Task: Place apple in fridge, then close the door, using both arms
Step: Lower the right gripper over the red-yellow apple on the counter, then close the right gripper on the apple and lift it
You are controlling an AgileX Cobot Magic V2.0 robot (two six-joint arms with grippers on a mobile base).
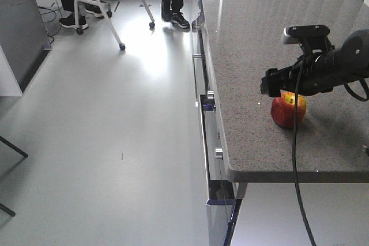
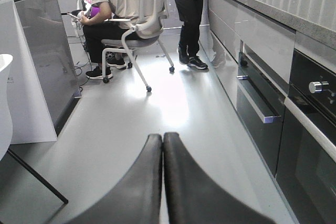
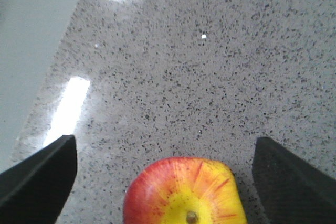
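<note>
The red apple [image 1: 288, 111] with a yellow patch around its stem [image 3: 185, 195] sits on the speckled grey counter [image 1: 259, 38], near the front corner. My right gripper [image 1: 274, 86] hovers just above it, open. In the right wrist view its two black fingers [image 3: 42, 174] stand wide on either side of the apple, not touching it, and the right gripper [image 3: 164, 142] has the apple between its tips. My left gripper [image 2: 162, 139] is shut with nothing in it, held over the floor. The fridge and its door are out of view.
Drawer handles [image 1: 209, 103] jut from the counter front, and dark drawers and an oven knob [image 2: 317, 86] line the right. A seated person on a wheeled white chair [image 2: 142, 22] and a standing person [image 2: 188, 14] are farther down the aisle. A grey island [image 2: 44, 56] stands on the left.
</note>
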